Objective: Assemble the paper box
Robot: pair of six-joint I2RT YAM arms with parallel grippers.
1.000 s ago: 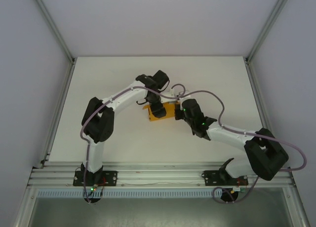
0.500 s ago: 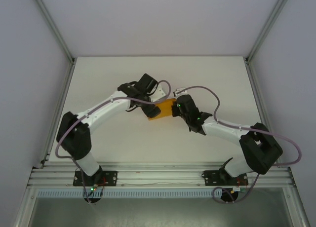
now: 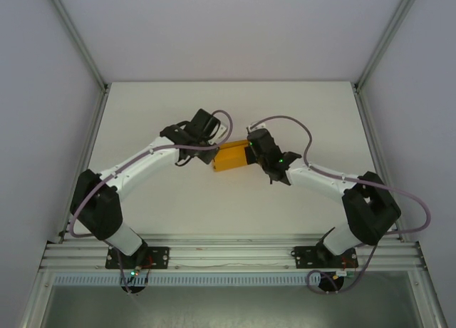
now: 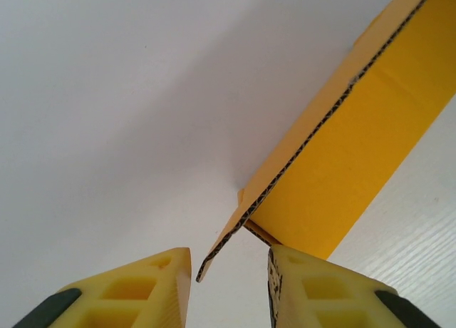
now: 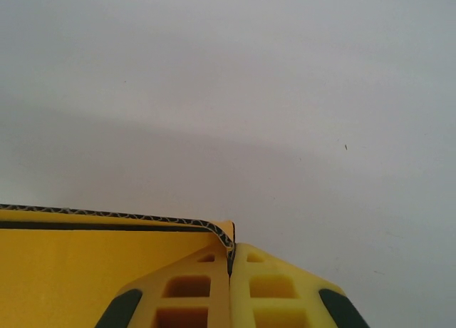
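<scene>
Orange paper box [image 3: 229,159] in right hand [image 5: 229,260]

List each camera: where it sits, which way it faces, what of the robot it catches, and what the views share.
Top external: above and behind the bases, looking down on the table; both arms, left gripper and right gripper at the paper box.
Left wrist: faces along its open fingers toward a box flap.
Right wrist: faces along its fingers, shut on a box edge.
Shared: the paper box, in all three.
</scene>
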